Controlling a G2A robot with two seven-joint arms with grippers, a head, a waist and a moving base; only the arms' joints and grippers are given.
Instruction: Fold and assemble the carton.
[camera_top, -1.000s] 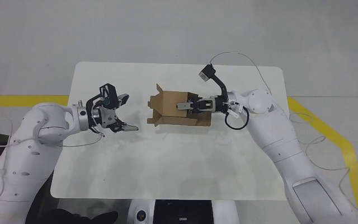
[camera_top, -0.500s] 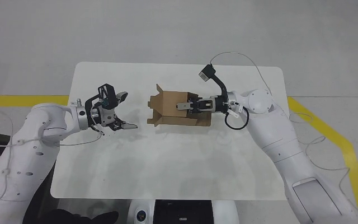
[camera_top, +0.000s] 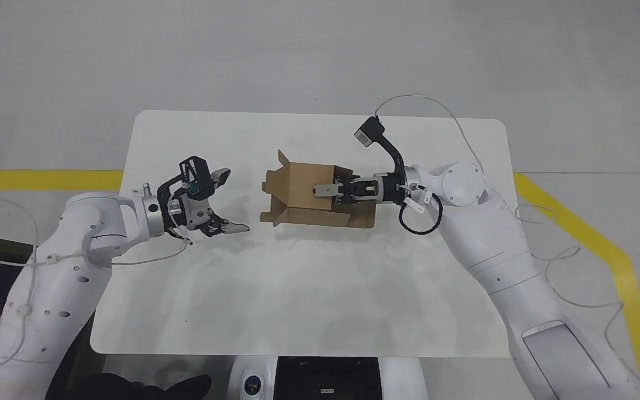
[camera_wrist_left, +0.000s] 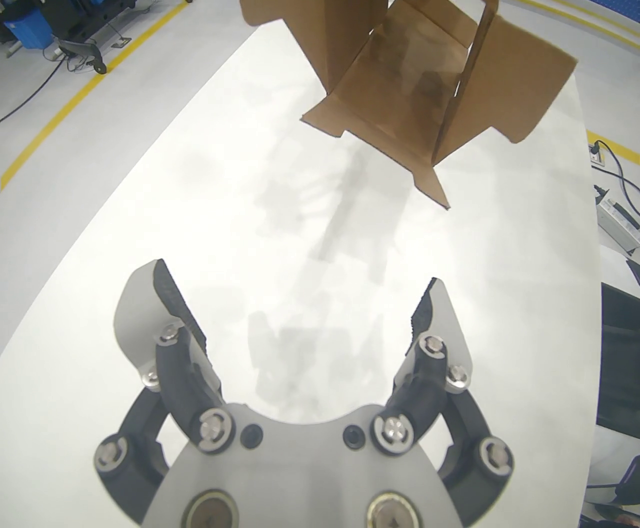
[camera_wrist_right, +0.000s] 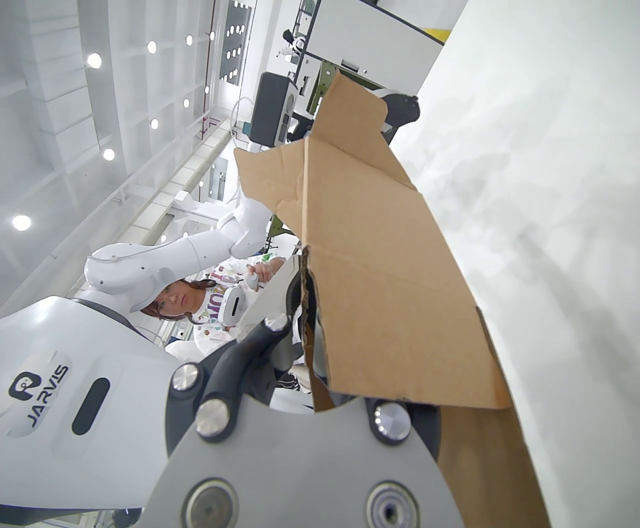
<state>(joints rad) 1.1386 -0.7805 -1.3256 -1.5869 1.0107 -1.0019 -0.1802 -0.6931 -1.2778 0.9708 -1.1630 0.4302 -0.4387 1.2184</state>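
You have the fingers of the left gripper (camera_wrist_left: 297, 276) spread wide and empty, left of centre above the tabletop (camera_top: 300, 290). The right gripper (camera_top: 328, 188) clamps its fingers on a wall of the carton (camera_top: 298, 192), mid-frame in the top view.

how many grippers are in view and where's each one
2. The left gripper hangs open above the white table, apart from the brown cardboard carton's flapped end. The right gripper is shut on a wall of the carton at its opposite end.
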